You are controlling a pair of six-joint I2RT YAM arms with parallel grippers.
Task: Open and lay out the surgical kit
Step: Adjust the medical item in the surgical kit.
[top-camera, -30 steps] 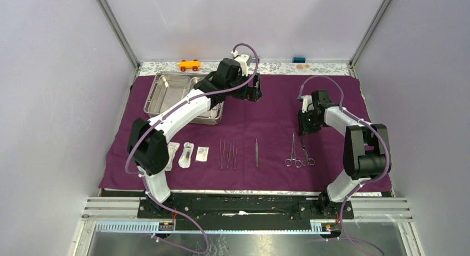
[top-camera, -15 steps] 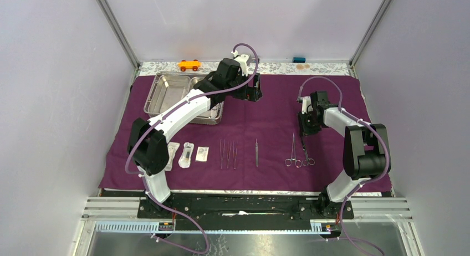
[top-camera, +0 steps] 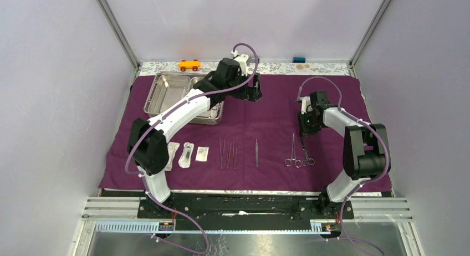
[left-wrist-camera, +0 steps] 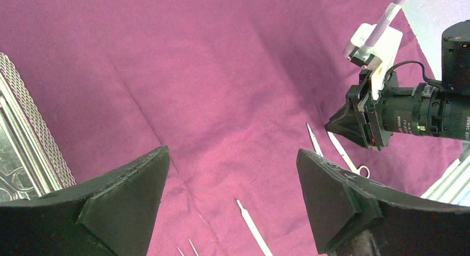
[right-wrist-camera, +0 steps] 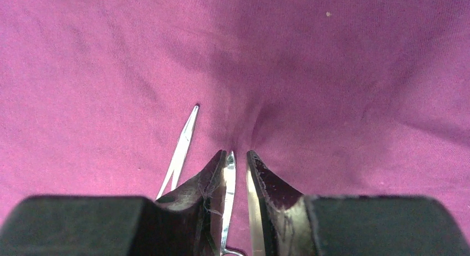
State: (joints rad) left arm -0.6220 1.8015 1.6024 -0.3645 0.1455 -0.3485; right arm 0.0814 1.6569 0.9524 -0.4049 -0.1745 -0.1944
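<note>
The dark purple cloth (top-camera: pixel 266 109) lies spread flat. The steel tray (top-camera: pixel 169 95) sits at its far left. Sealed packets (top-camera: pixel 187 154), thin tweezers (top-camera: pixel 228 154), a single slim steel tool (top-camera: pixel 256 152) and two ring-handled forceps (top-camera: pixel 292 150) lie in a row near the front. My left gripper (top-camera: pixel 254 94) hovers wide open and empty above bare cloth (left-wrist-camera: pixel 233 150). My right gripper (top-camera: pixel 305 128) is down on the cloth with its jaws a narrow gap apart (right-wrist-camera: pixel 237 152). The tip of the right forceps (right-wrist-camera: pixel 229 178) lies between them against one finger. The other forceps (right-wrist-camera: pixel 180 150) lies just beside.
An orange toy car (top-camera: pixel 189 65) and a small blue object (top-camera: pixel 299 60) sit on the patterned strip behind the cloth. Frame posts and grey walls enclose the table. The left arm arches over the tray's right compartment.
My right gripper has shifted very slightly to the left. The forceps and the left arm have not moved.
</note>
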